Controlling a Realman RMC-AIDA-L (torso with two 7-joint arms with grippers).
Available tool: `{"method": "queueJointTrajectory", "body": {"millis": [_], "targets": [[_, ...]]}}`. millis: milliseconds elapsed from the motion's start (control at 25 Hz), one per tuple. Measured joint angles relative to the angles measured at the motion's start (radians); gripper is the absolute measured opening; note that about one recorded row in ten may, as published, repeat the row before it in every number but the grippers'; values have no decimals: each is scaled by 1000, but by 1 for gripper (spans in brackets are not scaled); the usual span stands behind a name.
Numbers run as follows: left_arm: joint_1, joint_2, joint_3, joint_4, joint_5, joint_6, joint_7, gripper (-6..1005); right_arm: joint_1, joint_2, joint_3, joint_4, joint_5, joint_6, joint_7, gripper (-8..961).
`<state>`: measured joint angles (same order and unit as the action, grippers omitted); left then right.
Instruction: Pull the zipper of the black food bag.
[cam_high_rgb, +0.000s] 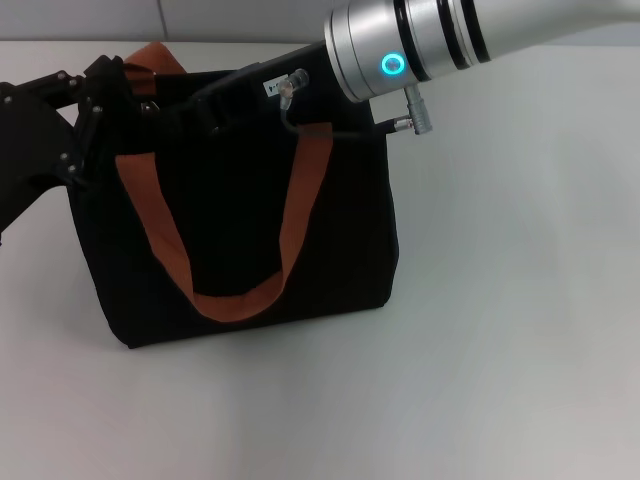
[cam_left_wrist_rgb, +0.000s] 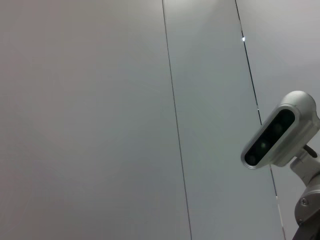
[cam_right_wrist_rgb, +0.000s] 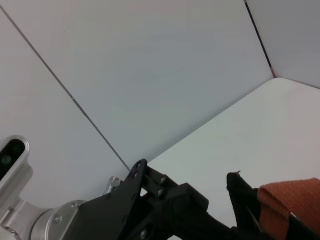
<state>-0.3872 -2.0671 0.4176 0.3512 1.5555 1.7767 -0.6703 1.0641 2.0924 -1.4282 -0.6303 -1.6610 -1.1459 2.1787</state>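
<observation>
The black food bag (cam_high_rgb: 235, 250) stands upright on the white table, with an orange-brown strap (cam_high_rgb: 300, 200) hanging down its front. The zipper pull is hidden. My left gripper (cam_high_rgb: 100, 95) is at the bag's top left corner, next to the rear strap (cam_high_rgb: 155, 55). It also shows in the right wrist view (cam_right_wrist_rgb: 165, 200), beside the orange strap (cam_right_wrist_rgb: 287, 200). My right gripper (cam_high_rgb: 215, 100) reaches in from the upper right and lies over the bag's top opening; its tip is lost against the black fabric.
White table (cam_high_rgb: 500, 300) extends to the right of and in front of the bag. A pale panelled wall (cam_left_wrist_rgb: 100, 100) stands behind. A silver camera housing (cam_left_wrist_rgb: 277, 132) shows in the left wrist view.
</observation>
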Motion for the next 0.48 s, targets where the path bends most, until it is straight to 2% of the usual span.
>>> {"method": "queueJointTrajectory", "body": {"millis": [160,240,480], "targets": [[3,-1,-5,-2,0,5,0,15,9,-3,-5,-9,-12,-4,17,4],[6,-1,-8,-2,0,6,0,15,11,-3,-13,-45,-76,-2,87,-1],[9,-1,-8,-2,0,6,0,15,16,-2,-16,-80,-139,-2,160,0]]}}
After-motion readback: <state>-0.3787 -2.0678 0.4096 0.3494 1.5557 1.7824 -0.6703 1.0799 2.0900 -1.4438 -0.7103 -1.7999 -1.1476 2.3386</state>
